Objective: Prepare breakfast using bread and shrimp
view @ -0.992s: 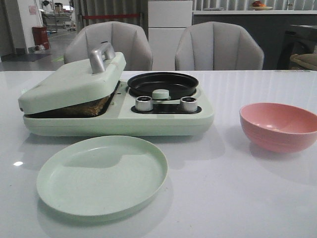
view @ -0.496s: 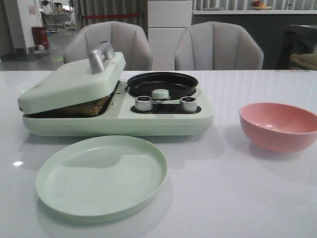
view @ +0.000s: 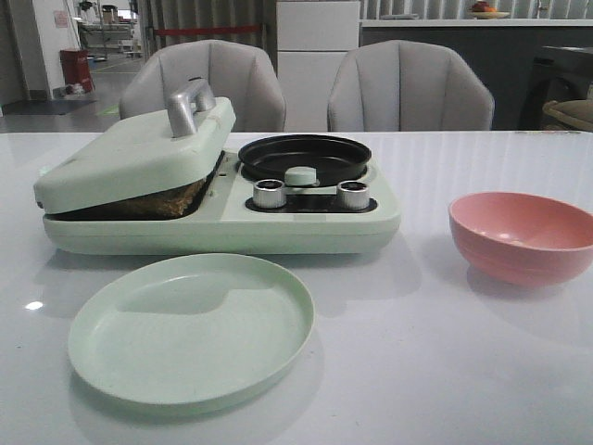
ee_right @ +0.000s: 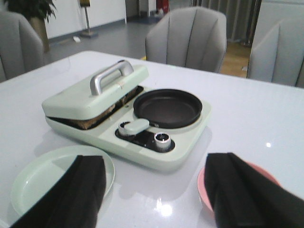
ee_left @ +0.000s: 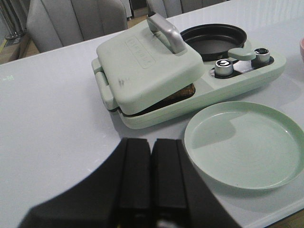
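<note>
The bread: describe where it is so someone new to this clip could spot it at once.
Find the mint-green cooker on the white table, behind the green plate. Its hinged lid with the silver handle sits propped slightly open. The bread is the dark brown edge in that gap, the only rough-textured thing among smooth plastic.

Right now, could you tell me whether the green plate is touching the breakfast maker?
Apart. In the left wrist view, bare table separates the green plate from the breakfast maker.

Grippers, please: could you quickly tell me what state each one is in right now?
Left gripper: closed, fingers pressed together, holding nothing.
Right gripper: open, fingers spread wide, holding nothing.
</note>
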Robot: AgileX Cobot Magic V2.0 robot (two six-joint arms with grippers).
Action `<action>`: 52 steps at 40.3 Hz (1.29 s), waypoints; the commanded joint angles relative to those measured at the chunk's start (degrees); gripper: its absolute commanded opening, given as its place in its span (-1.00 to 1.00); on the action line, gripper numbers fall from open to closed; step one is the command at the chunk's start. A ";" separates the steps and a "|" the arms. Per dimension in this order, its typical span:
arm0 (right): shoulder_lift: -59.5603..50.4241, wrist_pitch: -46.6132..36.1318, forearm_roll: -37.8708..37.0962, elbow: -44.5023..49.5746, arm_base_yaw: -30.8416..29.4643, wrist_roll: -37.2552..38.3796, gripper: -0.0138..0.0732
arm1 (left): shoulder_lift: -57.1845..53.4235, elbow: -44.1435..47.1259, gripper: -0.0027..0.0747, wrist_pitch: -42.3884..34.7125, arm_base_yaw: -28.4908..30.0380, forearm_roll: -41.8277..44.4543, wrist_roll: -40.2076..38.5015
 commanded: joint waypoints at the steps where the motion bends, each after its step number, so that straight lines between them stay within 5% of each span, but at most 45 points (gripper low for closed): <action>1: 7.15 -2.57 -1.01 -4.81 -0.25 -0.11 0.59 | 0.58 -1.57 -0.85 -5.03 -0.30 -1.05 -0.42; 9: 18.94 -0.15 -0.47 -12.66 -2.76 0.09 0.59 | 0.58 -1.57 -0.85 -5.03 -0.30 -1.05 -0.42; 33: 51.33 12.00 7.46 -28.19 -29.84 -2.47 0.59 | 0.58 -1.57 -0.85 -5.26 -0.40 -1.05 -0.42; 52: 72.83 13.98 7.40 -40.02 -30.70 -4.58 0.54 | 0.58 -1.57 -0.85 -5.26 -0.40 -1.05 -0.42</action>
